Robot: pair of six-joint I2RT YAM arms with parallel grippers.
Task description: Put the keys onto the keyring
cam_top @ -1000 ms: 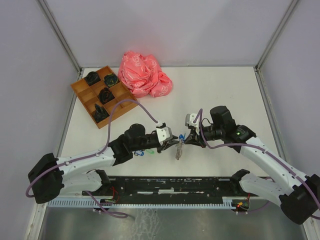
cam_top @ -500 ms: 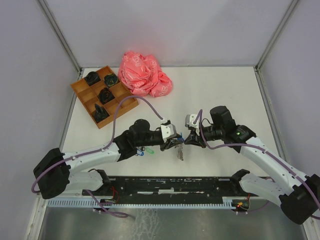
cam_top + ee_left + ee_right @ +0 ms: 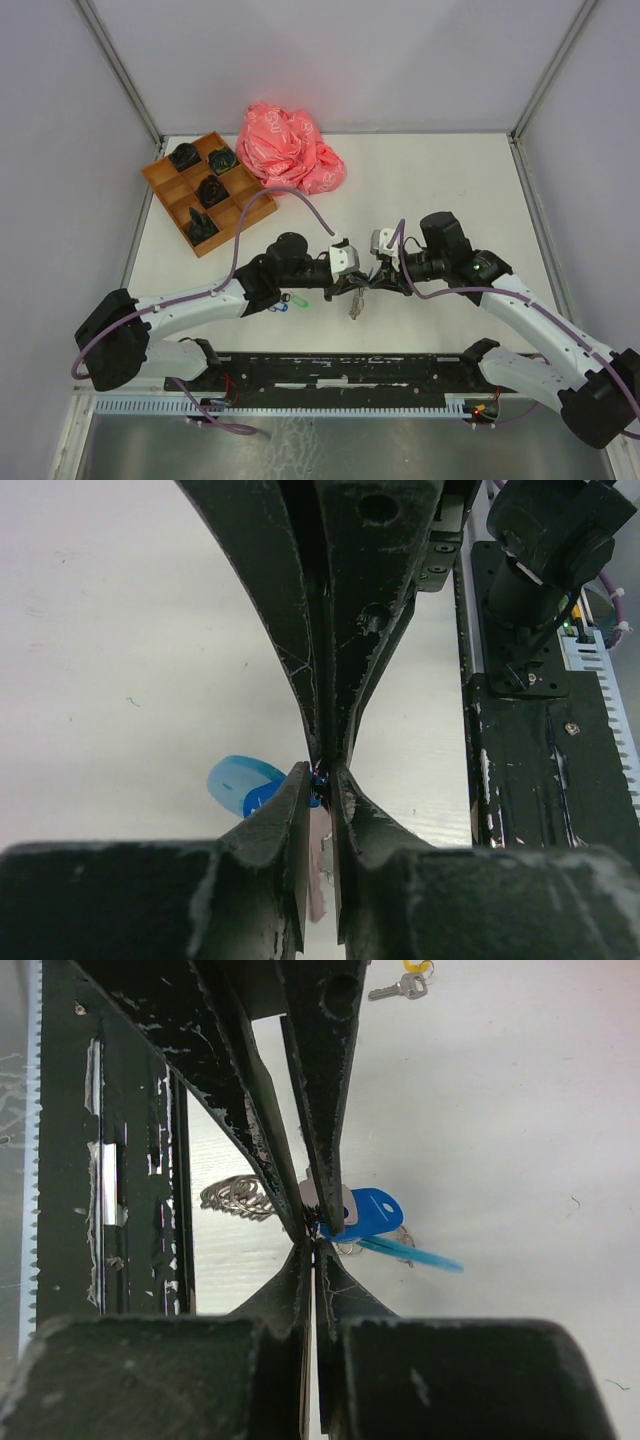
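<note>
Clenched completely, the right gripper [image 3: 313,1256] is held tip to tip with the left gripper [image 3: 320,780]. The keyring [image 3: 355,306] is seen from above as a bunched beaded chain just below the spot where they meet. It is judged to be pinched by the right gripper, though the exact hold is hidden by the fingers. The left gripper is closed narrowly on what is taken to be the key with the blue tag [image 3: 368,1210], which is presented right at the top of the keyring. Other tags can be seen already hanging with the keyring, so the task is judged to be at a later threading, with that step not yet completed. Further green and blue tags [image 3: 289,302] are found lying on the desk [image 3: 450,180] to the left of the keyring, beside the left arm, and a key with a yellow tag [image 3: 405,984] is found on the desk well apart from the keyring; all of these are judged to be left to thread.
</note>
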